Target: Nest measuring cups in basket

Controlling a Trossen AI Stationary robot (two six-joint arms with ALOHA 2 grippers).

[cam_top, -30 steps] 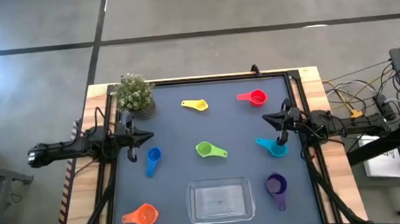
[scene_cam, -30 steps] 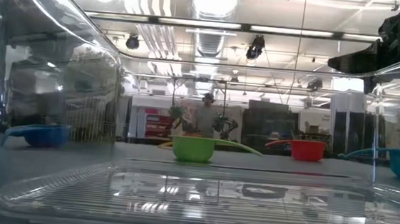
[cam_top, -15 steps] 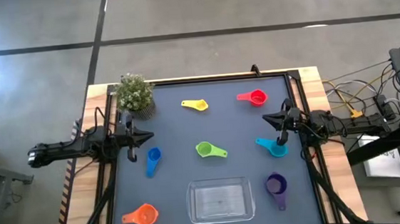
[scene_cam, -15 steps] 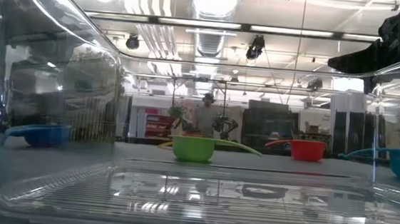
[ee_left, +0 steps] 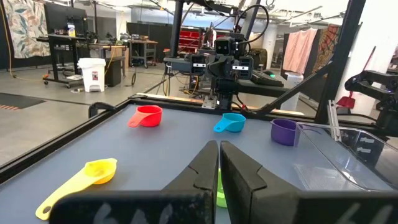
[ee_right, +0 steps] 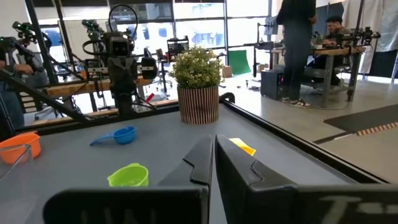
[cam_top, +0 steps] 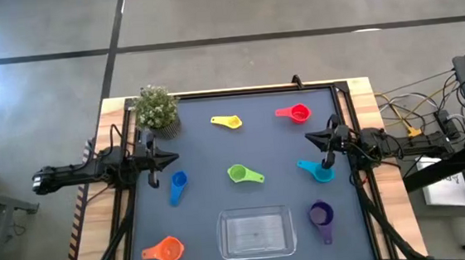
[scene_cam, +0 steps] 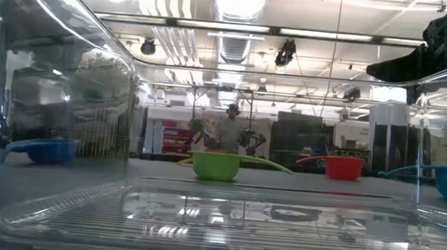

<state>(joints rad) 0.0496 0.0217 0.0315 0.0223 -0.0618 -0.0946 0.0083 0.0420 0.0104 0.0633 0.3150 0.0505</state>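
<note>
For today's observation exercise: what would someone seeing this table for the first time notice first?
Bright measuring cups lie scattered singly over the dark table: yellow, red, blue, green, teal, purple and orange. The clear basket sits empty at the front middle. A small potted plant stands at the back left corner.

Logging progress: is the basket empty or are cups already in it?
Empty. The basket holds nothing; all cups lie outside it.
</note>
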